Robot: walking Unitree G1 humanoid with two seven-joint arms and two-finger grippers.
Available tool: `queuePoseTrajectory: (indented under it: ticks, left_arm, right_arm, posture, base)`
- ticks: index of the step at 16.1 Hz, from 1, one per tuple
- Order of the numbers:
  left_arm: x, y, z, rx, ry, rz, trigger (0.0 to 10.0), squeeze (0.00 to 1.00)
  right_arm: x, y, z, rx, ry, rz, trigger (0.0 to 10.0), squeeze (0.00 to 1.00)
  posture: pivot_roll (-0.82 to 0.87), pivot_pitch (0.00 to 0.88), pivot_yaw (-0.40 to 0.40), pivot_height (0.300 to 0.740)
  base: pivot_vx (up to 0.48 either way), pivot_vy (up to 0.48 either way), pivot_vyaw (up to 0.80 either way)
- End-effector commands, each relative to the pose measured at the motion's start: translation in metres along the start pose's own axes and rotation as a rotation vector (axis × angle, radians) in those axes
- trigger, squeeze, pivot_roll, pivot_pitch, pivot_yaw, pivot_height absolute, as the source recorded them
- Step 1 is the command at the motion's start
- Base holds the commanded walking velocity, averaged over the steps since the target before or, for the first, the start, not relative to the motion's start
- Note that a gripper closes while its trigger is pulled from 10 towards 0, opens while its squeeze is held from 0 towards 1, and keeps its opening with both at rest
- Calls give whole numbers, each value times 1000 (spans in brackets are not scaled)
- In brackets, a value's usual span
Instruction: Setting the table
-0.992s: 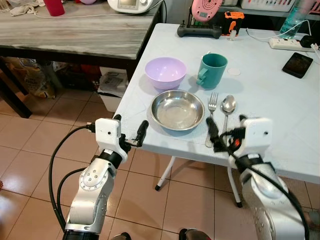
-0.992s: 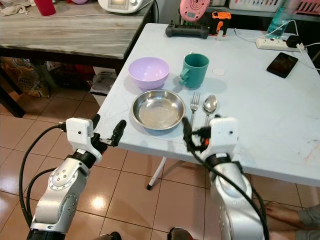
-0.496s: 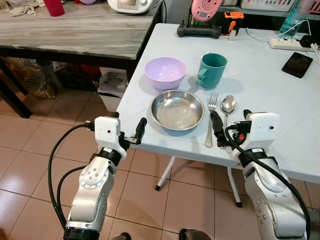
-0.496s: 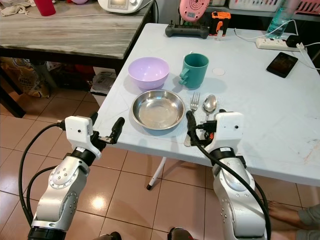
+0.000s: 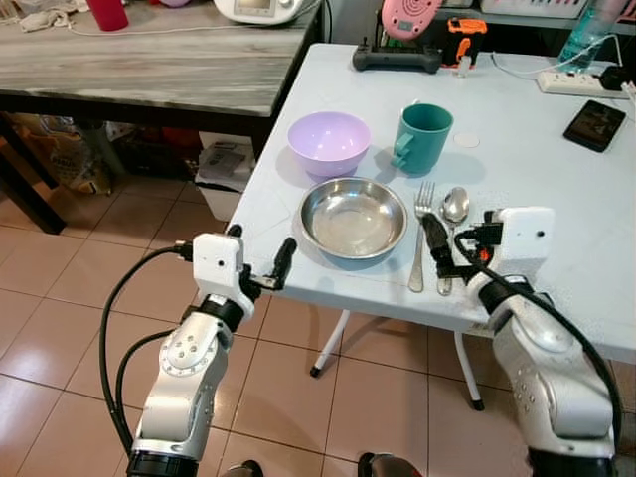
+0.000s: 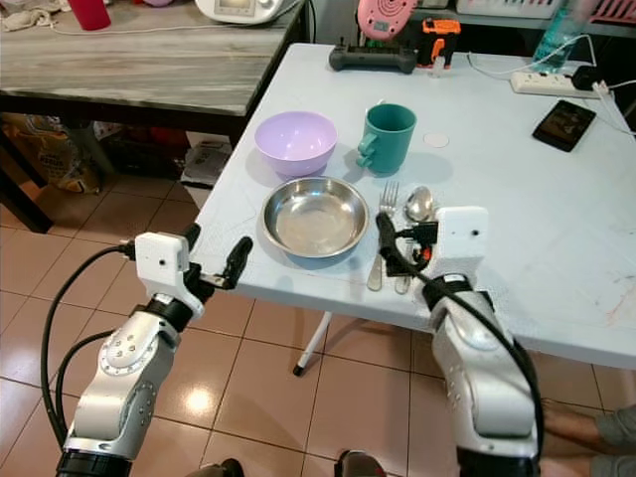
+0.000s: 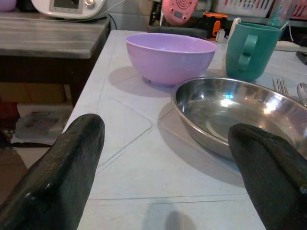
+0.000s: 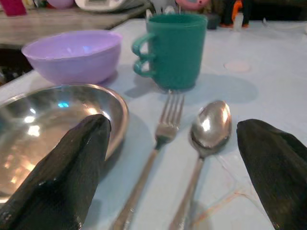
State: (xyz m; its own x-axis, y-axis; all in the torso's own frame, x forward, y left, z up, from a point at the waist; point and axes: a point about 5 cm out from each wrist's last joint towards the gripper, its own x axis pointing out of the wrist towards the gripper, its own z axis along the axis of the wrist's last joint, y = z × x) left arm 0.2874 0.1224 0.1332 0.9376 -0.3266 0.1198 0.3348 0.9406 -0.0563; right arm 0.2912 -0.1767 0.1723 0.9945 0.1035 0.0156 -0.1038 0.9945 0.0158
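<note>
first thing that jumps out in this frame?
The place setting at the near edge of the pale blue table: a steel bowl with a fork and spoon to its right, a purple bowl and teal mug behind. The right gripper hovers open over the cutlery handles; the left gripper is open at the table edge.

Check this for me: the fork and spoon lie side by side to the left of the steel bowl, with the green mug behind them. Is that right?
Not quite. The fork and spoon lie to the right of the steel bowl, not the left, as the left eye view shows. The green mug does stand behind them.
</note>
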Motion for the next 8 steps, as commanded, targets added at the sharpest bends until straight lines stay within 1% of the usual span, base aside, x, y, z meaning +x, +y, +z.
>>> queuePoseTrajectory:
  ticks: [1,4,8]
  left_arm:
    - [1,-1,-2,9,21,-15,10000,0]
    - [1,-1,-2,5,26,-27,10000,0]
    - [2,-1,-2,3,24,-27,10000,0]
  right_arm:
    - [5,-2,1,19,8,7,10000,0]
    - [9,-5,5,21,-7,8,10000,0]
    - [6,-4,4,22,-10,8,10000,0]
  posture:
    - [-227,176,46,740]
    - [-221,179,51,740]
    - [-223,183,55,740]
  base:
    - [0,0,0]
    - [0,0,0]
    - [0,0,0]
